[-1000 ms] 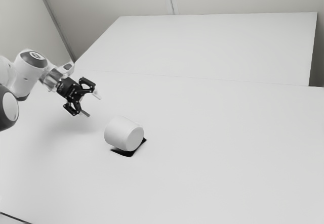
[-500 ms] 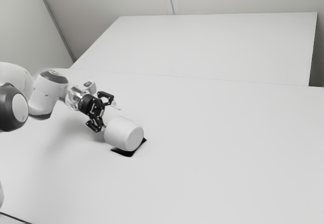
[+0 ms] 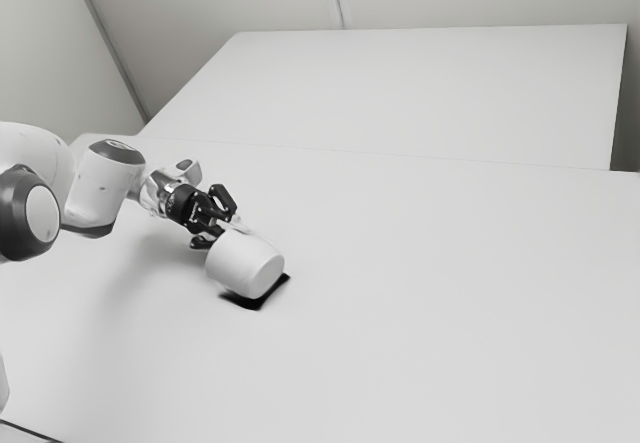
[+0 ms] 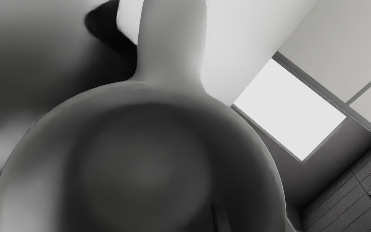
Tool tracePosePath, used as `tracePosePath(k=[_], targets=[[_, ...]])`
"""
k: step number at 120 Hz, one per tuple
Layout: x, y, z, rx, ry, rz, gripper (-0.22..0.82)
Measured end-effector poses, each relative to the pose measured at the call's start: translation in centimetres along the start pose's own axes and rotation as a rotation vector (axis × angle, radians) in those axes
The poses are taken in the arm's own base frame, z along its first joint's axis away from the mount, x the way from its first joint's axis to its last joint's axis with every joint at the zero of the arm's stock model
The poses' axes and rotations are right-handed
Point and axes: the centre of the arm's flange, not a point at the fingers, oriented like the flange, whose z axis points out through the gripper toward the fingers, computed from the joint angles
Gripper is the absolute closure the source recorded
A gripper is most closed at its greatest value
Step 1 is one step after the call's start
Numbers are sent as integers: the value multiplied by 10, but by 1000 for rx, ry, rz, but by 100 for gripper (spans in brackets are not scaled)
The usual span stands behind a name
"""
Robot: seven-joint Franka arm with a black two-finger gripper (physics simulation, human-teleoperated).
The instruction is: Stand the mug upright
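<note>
The mug lies on its side on the surface, handle jutting out, a dark patch beneath. The claw is at its mouth; I can't tell whether it grips.

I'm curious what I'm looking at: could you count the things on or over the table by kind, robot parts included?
Mug: 1, white, tipped over
Robot arm: 1
Tool on the arm's end: 1
Total: 3, leaving out the dark patch under the mug, possibly shadow.
</note>
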Motion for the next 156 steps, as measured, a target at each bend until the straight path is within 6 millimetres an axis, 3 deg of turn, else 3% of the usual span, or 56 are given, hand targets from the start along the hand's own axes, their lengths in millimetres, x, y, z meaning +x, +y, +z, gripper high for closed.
tracePosePath(k=[25, 49, 64, 79, 127, 156], targets=[[-1, 10, 2, 41, 1, 8, 75], [-27, 81, 5, 371, 72, 132, 78], [-49, 123, 26, 655, 136, 221, 79], [-57, 143, 50, 889, 194, 282, 79], [-53, 142, 105, 1122, 453, 361, 79], [-59, 127, 121, 1155, 562, 351, 79]])
